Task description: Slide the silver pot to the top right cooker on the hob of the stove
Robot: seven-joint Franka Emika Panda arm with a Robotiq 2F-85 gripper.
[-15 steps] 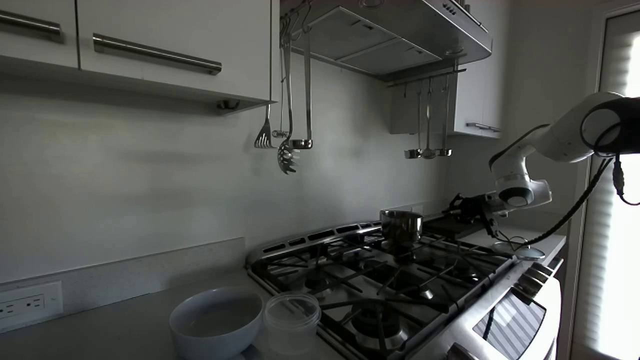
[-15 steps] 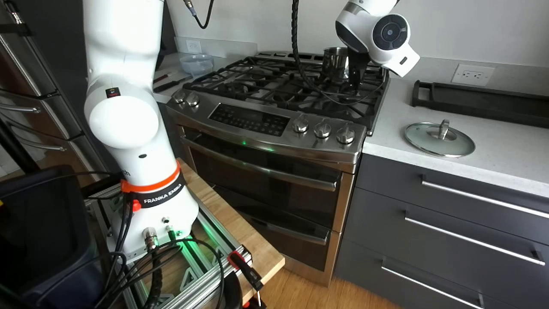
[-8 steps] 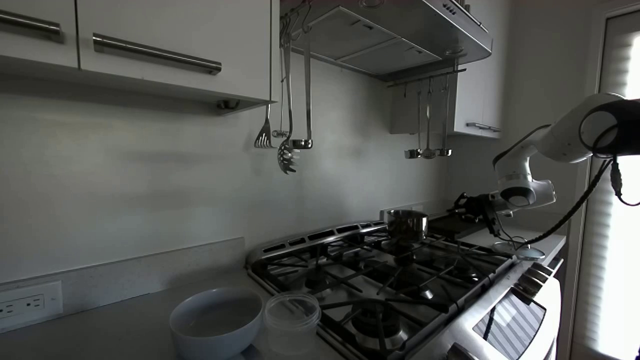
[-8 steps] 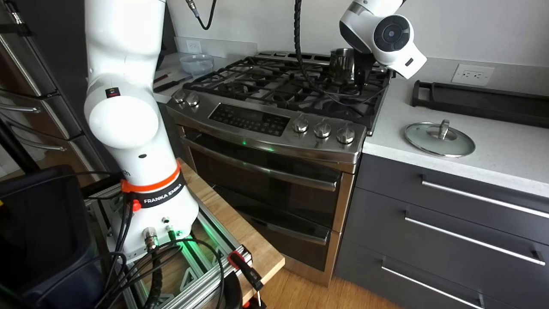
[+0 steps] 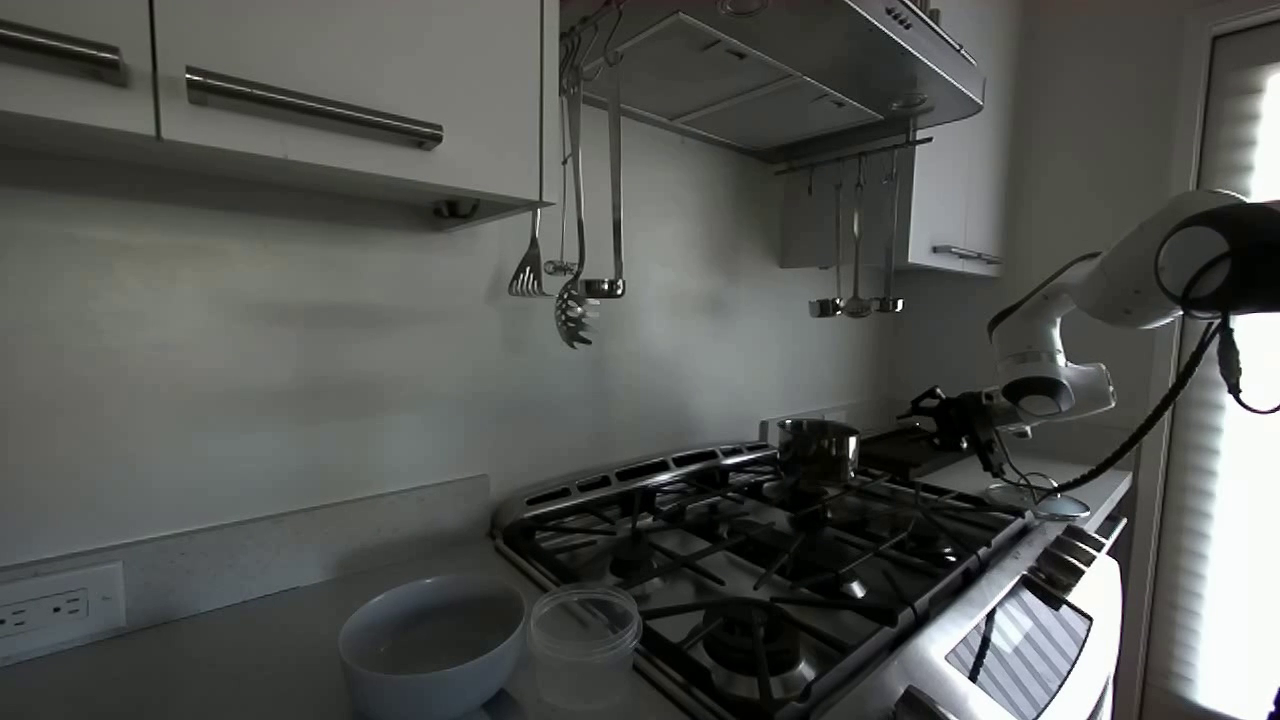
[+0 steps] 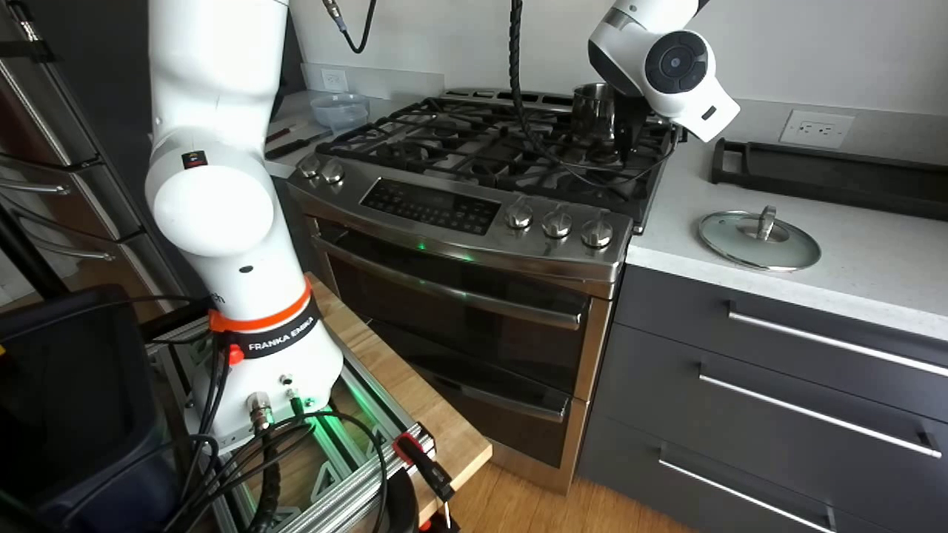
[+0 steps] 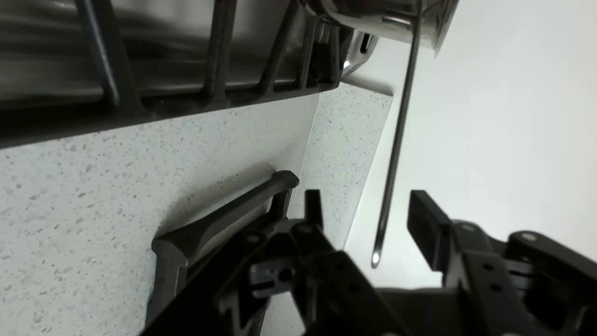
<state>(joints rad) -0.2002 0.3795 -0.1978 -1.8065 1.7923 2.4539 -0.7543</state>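
The silver pot (image 5: 818,455) stands on the black grates at the back right of the hob (image 6: 474,141). It also shows in an exterior view (image 6: 591,115), partly behind the arm, and at the top of the wrist view (image 7: 387,14). Its thin handle (image 7: 396,140) points toward my gripper (image 7: 365,198). My gripper is open, one finger (image 7: 313,210) on each side of the handle's end, with gaps on both sides. The gripper (image 5: 918,405) is right of the pot in an exterior view. The top right cooker's burner is mostly hidden by the pot and arm. The stove (image 6: 444,222) has front knobs.
A black griddle tray (image 6: 837,178) and a glass lid (image 6: 755,240) lie on the counter right of the stove. A white bowl (image 5: 430,640) and a clear tub (image 5: 585,650) stand at the far end. A cable (image 6: 518,111) hangs over the grates.
The pot has moved a little toward the right end of the stove. The arm and gripper have moved the same way, mostly in the first half second.
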